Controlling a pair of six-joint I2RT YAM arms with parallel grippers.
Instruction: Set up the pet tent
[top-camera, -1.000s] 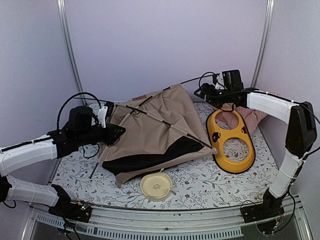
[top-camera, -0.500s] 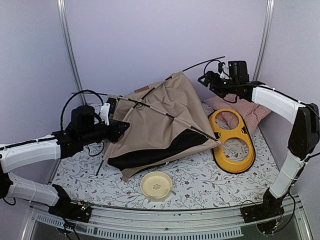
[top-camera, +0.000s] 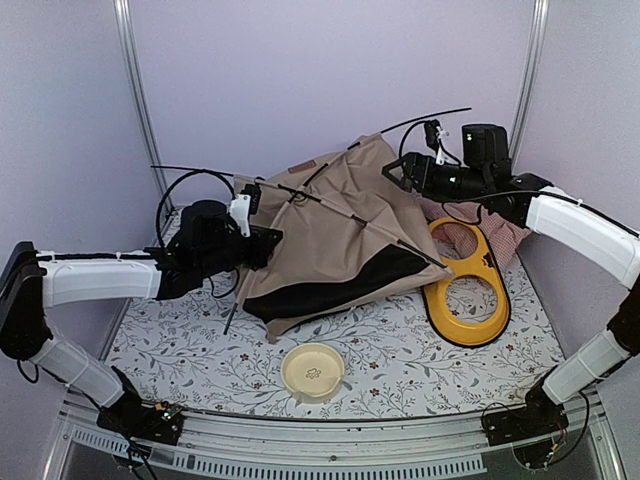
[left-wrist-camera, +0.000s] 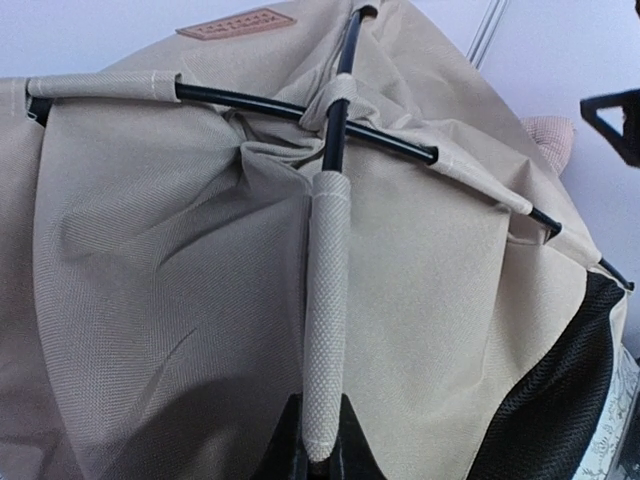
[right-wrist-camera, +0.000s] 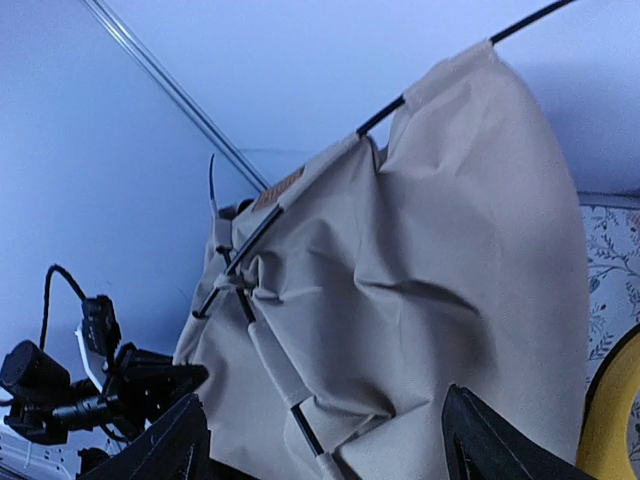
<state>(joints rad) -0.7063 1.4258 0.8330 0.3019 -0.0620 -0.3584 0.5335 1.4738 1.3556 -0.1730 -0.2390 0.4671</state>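
pinching a pole sleeve (left-wrist-camera: 325, 330) of the pet tent (top-camera: 340, 230), my left claw (left-wrist-camera: 318, 458) is clamped tight; my right claw (right-wrist-camera: 325, 405) stands wide apart.

Robot lab test booth: plain lavender panel walls (top-camera: 330, 80), metal corner posts (top-camera: 141, 100), aluminium rail (top-camera: 330, 445) fronting a floral-covered table (top-camera: 400, 370).

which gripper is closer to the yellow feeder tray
Right. The right gripper is just past the far end of the yellow feeder tray, open. The left gripper is across the pet tent from it, shut on a pole sleeve.
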